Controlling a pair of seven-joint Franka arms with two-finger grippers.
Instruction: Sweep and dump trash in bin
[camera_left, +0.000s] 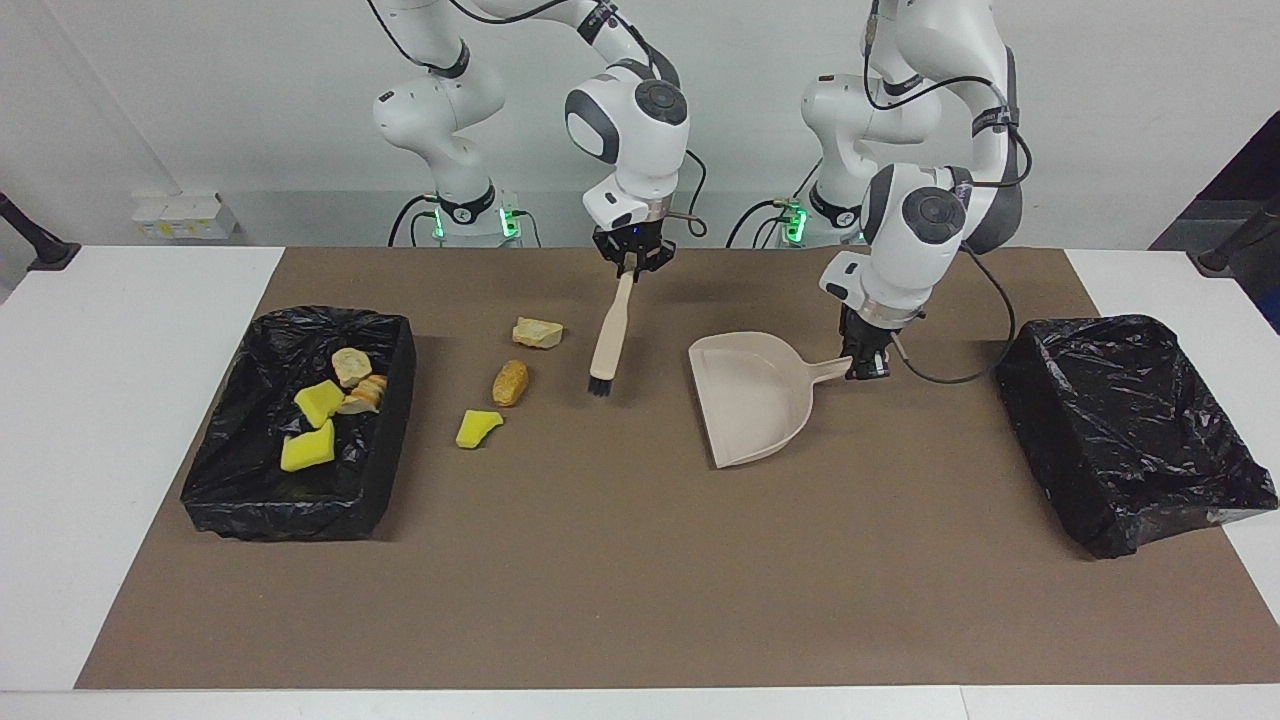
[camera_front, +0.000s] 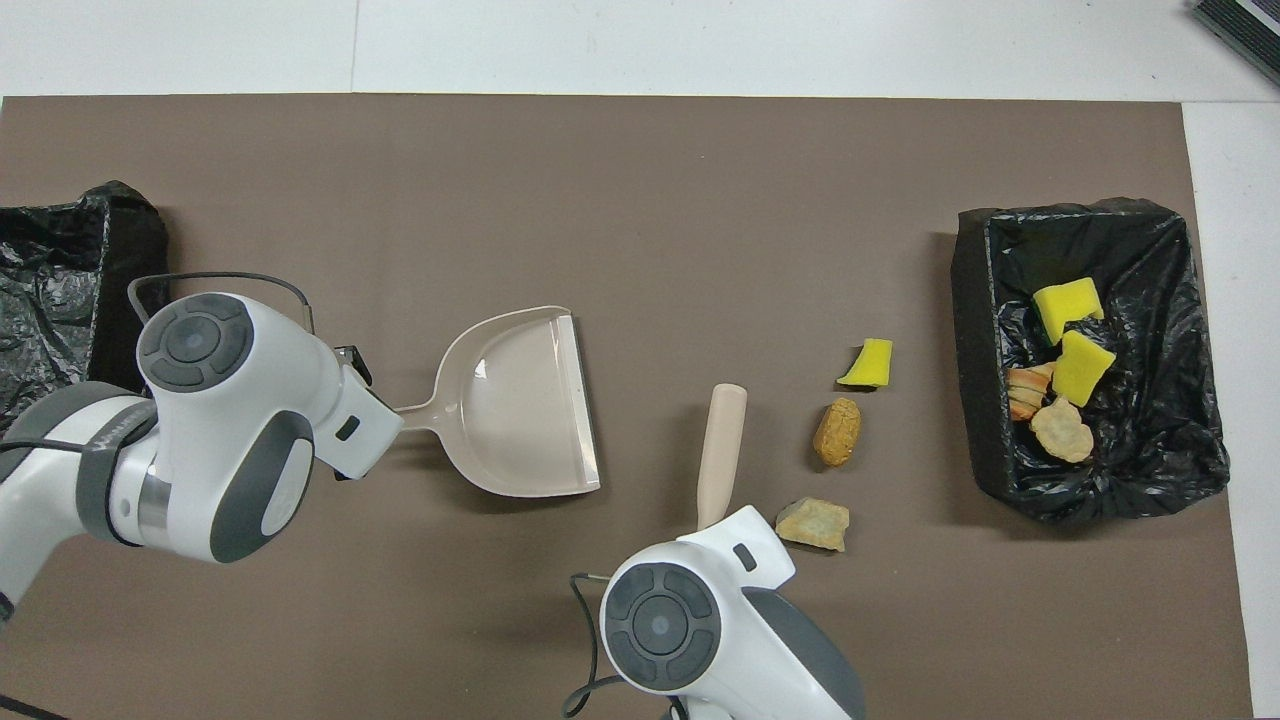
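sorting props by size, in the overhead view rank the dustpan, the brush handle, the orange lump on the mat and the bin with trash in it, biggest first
1. bin with trash
2. dustpan, held up nearer the camera, so somewhat flattered
3. brush handle, partly hidden under the right arm
4. orange lump

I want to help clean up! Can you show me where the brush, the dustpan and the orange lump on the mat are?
brush (camera_left: 611, 333), facing view, middle of its beige handle.
dustpan (camera_left: 745, 400), facing view, inside of its scoop.
orange lump (camera_front: 837, 432), overhead view, its middle.
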